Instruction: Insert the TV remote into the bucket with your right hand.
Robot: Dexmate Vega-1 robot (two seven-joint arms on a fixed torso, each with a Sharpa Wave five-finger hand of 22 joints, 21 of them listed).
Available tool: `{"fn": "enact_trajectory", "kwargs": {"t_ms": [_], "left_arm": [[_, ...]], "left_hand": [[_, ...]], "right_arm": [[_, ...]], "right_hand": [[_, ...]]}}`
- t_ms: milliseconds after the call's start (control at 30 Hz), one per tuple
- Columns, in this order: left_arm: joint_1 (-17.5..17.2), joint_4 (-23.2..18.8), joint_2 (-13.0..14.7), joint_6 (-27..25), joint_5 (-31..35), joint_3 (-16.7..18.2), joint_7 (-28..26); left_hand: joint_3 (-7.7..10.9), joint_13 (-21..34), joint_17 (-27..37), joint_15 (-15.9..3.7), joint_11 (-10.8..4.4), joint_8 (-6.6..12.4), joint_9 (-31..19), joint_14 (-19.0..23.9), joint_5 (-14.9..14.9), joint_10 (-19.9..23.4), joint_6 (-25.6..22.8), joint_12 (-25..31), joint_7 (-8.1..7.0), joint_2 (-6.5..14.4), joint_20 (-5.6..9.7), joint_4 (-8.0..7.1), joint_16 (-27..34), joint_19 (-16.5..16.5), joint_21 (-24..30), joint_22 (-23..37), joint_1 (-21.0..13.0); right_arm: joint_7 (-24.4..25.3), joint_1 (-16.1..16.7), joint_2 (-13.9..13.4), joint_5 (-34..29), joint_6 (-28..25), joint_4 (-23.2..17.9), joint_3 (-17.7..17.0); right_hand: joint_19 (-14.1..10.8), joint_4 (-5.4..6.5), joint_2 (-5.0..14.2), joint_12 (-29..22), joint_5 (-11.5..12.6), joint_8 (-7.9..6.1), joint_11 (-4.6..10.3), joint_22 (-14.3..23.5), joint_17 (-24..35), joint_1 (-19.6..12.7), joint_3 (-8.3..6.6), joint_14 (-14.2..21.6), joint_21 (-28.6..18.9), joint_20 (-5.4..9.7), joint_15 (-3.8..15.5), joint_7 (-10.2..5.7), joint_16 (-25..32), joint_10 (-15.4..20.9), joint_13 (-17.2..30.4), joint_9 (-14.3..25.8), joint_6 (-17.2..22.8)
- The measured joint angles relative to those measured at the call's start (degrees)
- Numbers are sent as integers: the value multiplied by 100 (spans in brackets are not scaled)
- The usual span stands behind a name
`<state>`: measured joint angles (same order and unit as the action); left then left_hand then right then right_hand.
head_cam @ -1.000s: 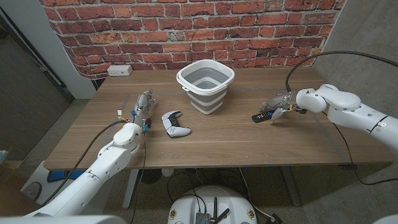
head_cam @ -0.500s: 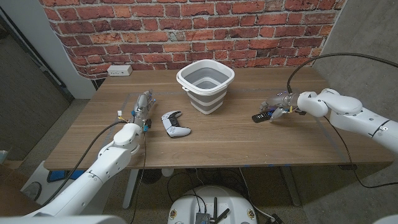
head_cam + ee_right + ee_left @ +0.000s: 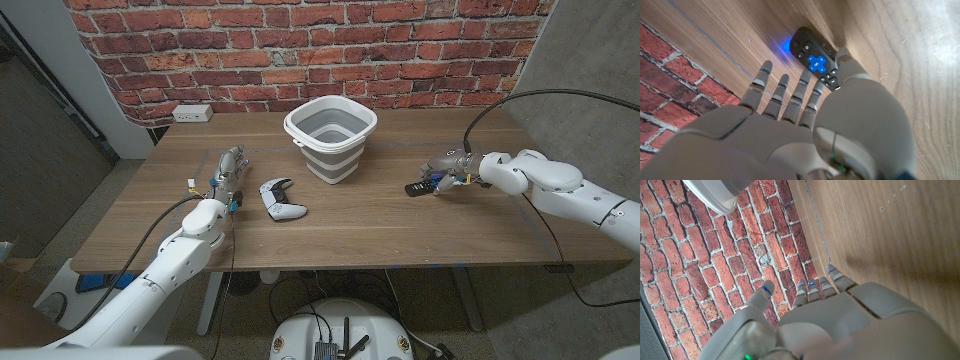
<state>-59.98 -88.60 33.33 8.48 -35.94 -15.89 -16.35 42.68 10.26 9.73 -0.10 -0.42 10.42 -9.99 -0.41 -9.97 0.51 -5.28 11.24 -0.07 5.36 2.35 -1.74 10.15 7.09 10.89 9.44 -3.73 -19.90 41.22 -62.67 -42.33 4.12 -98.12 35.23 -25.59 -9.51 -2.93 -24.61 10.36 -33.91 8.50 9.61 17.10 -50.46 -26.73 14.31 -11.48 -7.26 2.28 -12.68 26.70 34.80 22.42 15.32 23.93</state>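
The black TV remote point(image 3: 419, 186) lies on the wooden table point(image 3: 380, 225), right of the grey and white bucket point(image 3: 330, 135). My right hand point(image 3: 449, 170) is low over the remote's right end. In the right wrist view the remote point(image 3: 810, 55) with its blue buttons lies on the wood, the thumb point(image 3: 850, 67) is over its near end, and the other fingers point(image 3: 785, 95) stretch out beside it, holding nothing. My left hand point(image 3: 229, 171) hovers above the table at the left with straight fingers and nothing in it.
A white game controller point(image 3: 282, 198) lies between my left hand and the bucket. A power outlet point(image 3: 192, 113) sits at the back left by the brick wall. In the left wrist view the bucket's rim point(image 3: 715, 192) shows beyond my left hand point(image 3: 840, 315).
My right forearm has shifted slightly to the right and down; the hand stays at the remote. The remote, bucket and left hand have not moved.
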Motion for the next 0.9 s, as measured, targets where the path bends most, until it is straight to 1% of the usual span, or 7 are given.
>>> {"fn": "enact_trajectory", "kwargs": {"t_ms": [33, 233, 333, 400, 433, 733, 900], "left_arm": [[-2, 6, -3, 1, -3, 6, 0], [-3, 9, -5, 2, -15, 9, 0], [-3, 9, -5, 2, -23, 9, 3], [-3, 20, -5, 2, -29, 11, 6], [-3, 21, -5, 2, -30, 11, 8], [2, 39, -8, 1, -41, 10, 22], [2, 40, -9, 1, -43, 9, 23]], "left_hand": [[0, 0, 0, 0, 0, 0, 0, 0, 0, 0, 0, 0, 0, 0, 0, 0, 0, 0, 0, 0, 0], [0, 0, 0, 0, 0, 0, 0, 0, 0, 0, 0, 0, 0, 0, 0, 0, 0, 0, 0, 0, 0], [0, 0, 0, 0, 0, 0, 0, 0, 0, 0, 0, 0, 0, 0, 0, 0, 0, 0, 0, 0, 0], [1, 0, 0, 0, 0, 0, 0, 0, 0, 0, 0, 0, 0, 0, 0, -1, 0, 0, 0, 0, 0], [17, 0, 0, 0, 0, 0, 0, 0, 0, 0, 0, 0, 0, 0, 0, -17, 0, 0, 0, 0, 0], [0, 0, -1, 0, 0, 0, 0, 0, 0, 0, -25, 0, -25, 0, 0, -48, 0, 0, 0, 0, 0], [0, 0, -1, 0, 0, 0, 0, 0, 0, 0, -25, 0, -25, 0, 0, -48, 0, 0, 0, 0, 0]], "right_arm": [[179, 10, 2, -69, -38, 4, 0], [263, 43, 13, -103, -63, 20, 0], [263, 65, 15, -103, -63, 23, -1], [263, 73, 15, -103, -63, 23, -1], [392, 82, 15, -173, -143, 20, -1], [434, 147, -11, -192, -244, -51, -10], [437, 174, -43, -192, -267, -95, -37]], "right_hand": [[0, 0, 0, 0, 0, -19, 12, 0, 8, 0, 0, 32, 5, 0, 7, 2, 29, 65, 3, 0, 41], [-40, 22, 31, -68, -1, -109, 105, 0, 61, -32, 70, 268, 5, 43, 4, 21, 207, 420, -26, 0, 205], [-40, 32, 39, -100, -3, -109, 134, 0, 88, -40, 110, 346, 28, 84, 19, 0, 298, 618, -29, 0, 244], [-50, 33, 54, -125, -16, -154, 107, 0, 112, -55, 127, 391, 28, 94, -1, -1, 341, 660, -29, -2, 288], [-50, 45, 54, -129, -11, -154, 88, 1, 114, -55, 141, 417, 28, 94, 8, -9, 350, 679, -31, -2, 296], [-17, 57, 129, -130, 4, -155, 49, 1, 188, -131, 178, 478, 28, 126, 8, -9, 494, 718, -37, -5, 357], [-9, 58, 159, -129, 27, -198, 14, 1, 220, -161, 226, 540, 28, 135, 8, 1, 573, 753, 2, -2, 409]]}}
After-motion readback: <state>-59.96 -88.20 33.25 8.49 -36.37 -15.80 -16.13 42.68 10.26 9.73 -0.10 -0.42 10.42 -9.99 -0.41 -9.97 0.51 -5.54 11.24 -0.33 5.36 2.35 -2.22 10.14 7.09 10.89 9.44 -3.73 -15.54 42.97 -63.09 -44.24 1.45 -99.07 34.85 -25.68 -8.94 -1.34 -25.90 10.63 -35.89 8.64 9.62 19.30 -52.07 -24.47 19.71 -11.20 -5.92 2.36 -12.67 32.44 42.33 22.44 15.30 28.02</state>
